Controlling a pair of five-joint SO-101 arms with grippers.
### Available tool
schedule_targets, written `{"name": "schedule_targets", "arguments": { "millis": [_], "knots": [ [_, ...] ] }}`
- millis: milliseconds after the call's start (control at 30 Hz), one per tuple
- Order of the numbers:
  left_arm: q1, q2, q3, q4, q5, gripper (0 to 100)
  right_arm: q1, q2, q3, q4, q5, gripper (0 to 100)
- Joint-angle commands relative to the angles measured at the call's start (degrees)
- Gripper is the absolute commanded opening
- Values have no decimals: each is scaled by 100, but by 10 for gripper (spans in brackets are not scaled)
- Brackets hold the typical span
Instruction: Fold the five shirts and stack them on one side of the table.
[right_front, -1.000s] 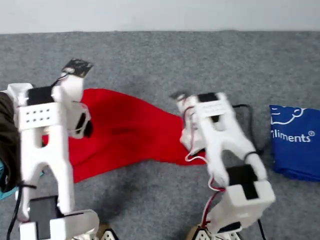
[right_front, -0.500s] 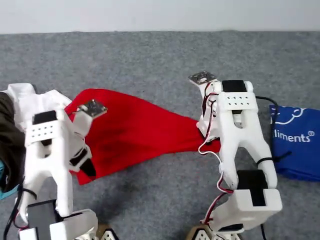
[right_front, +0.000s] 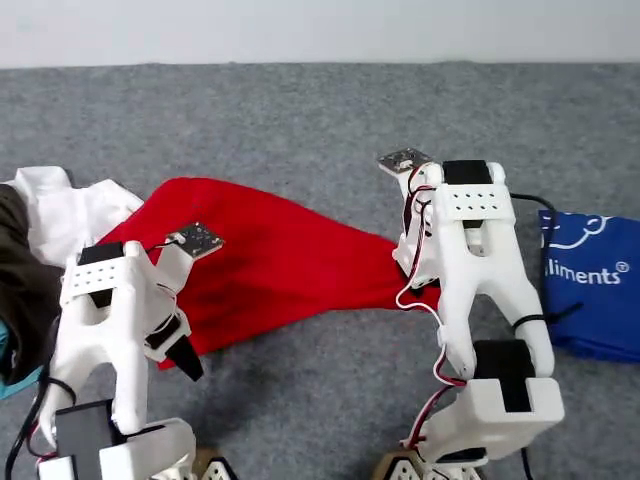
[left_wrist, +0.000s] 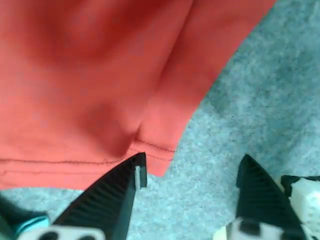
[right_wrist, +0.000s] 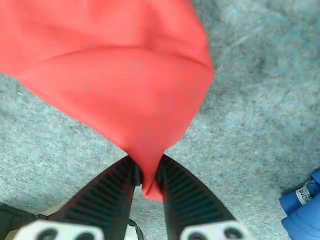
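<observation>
Far left of the table (right_front: 300, 110): one dark garment (right_front: 18, 270) lies bunched at the edge. One white shirt (right_front: 70, 215) lies beside it, touching the red shirt (right_front: 270, 255).

The left arm (right_front: 105, 320) is folded low, wrist pitched down over the red shirt's near-left corner. Left gripper (left_wrist: 192, 182): fingers spread wide, nothing held. One fingertip (left_wrist: 132, 175) sits right at the stitched hem, the other over bare grey table. A teal scrap (left_wrist: 15, 225) lies just beside it; it is another cloth piece.

The red shirt is spread mid-table and tapers to a point on its right side.

The right arm (right_front: 480, 270) stands taller, wrist down over that point. Right gripper (right_wrist: 147, 182): fingers pinched tight on the shirt's corner, cloth bunched between them.

Far right: one folded blue shirt (right_front: 595, 285), near the right arm but apart from the red shirt.

Count: two arms; five cloth pieces, one of each colour.

The wrist views give the hem stitching and the finger gaps. The high view gives the overall layout.
</observation>
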Motion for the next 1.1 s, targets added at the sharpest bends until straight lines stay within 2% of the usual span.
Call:
{"name": "schedule_targets", "arguments": {
  "millis": [0,367,500,700,867,933,1067],
  "knots": [
    [-9,-193,13,-281,-97,294,127,-295,-273,84,-53,10],
    [-18,1776,-734,-396,-97,289,136,-295,-299,84,-70,10],
    [0,2084,-927,-396,-88,261,136,-295,-299,84,-70,10],
    [35,2145,-927,-571,281,216,136,-303,-299,84,-70,10],
    [35,2084,-1024,-642,369,67,330,-312,-308,84,-44,10],
    [35,1925,-1156,-440,369,11,479,-312,-308,84,-35,9],
    [35,976,-1569,352,378,14,690,-347,-308,84,-35,9]
  ]
}}
